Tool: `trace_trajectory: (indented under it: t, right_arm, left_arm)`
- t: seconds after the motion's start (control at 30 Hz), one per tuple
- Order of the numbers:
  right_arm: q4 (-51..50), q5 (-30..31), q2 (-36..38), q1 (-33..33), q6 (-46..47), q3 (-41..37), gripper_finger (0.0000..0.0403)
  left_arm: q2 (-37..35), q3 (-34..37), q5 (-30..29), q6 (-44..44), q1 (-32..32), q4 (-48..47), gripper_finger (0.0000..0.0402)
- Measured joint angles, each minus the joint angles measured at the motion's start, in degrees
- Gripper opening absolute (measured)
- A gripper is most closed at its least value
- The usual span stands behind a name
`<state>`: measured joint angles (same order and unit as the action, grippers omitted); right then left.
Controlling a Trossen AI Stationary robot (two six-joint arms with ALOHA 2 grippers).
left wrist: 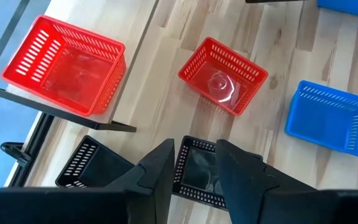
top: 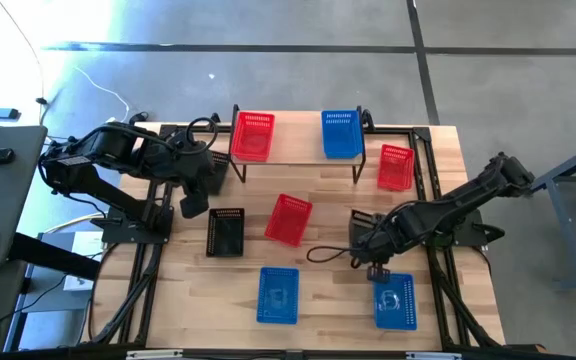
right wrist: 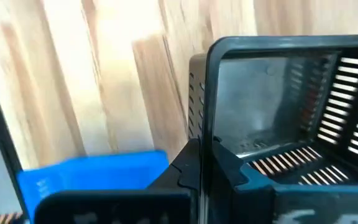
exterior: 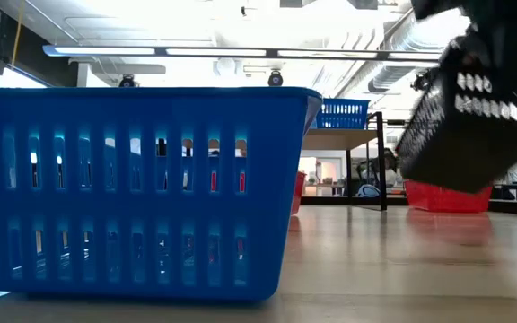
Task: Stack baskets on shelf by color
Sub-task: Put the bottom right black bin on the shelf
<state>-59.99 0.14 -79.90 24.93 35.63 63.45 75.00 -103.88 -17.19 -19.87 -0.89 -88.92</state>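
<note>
One black basket (exterior: 474, 117) hangs tilted off the counter (top: 328, 190), pinched at its rim by the right tool (right wrist: 205, 163).
That tool is at four o'clock, by the near blue basket (top: 395, 303). At nine o'clock the left tool (left wrist: 194, 168), fingers spread and holding nothing, hovers over a second black basket (top: 226, 232). Farthest, at twelve, the shelf (top: 298, 147) carries a red basket (top: 253, 135) and a far blue basket (top: 341, 133).

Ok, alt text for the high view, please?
The right hand grips a black basket by its rim at the table's front right, beside a front blue basket. The left hand hovers open by a second black basket. The shelf holds a red basket and a shelved blue basket.
</note>
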Motion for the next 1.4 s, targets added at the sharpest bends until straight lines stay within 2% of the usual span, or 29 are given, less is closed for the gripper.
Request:
trace_trajectory:
  t: [0.3,0.57,0.73,0.93,1.2,1.4]
  right_arm:
    - [-0.65,1.41,0.0,-3.01,-7.63,8.04,0.0001]
    - [-0.62,3.73,-1.74,-7.61,-18.34,16.37,0.0]
    - [-2.66,4.34,-6.3,-10.68,-25.86,23.75,0.0]
    - [-9.01,8.04,-12.62,-14.4,-32.35,32.79,0.0]
    - [-11.02,11.71,-20.81,-18.75,-39.97,42.47,0.0]
    - [-10.94,14.56,-25.69,-22.0,-41.36,47.08,0.0]
  left_arm:
    - [-0.05,0.52,-0.16,-4.94,0.0,-0.99,0.0108]
    - [-3.43,11.23,0.29,-8.33,0.0,-0.42,0.0108]
    - [-5.51,16.48,1.6,-9.49,0.0,2.7,0.0108]
    - [-7.09,19.83,1.62,-11.67,0.0,2.92,0.0108]
    - [-6.94,21.03,1.6,-12.99,0.2,2.8,0.0108]
    - [-6.91,21.11,1.6,-12.65,0.22,2.83,0.0108]
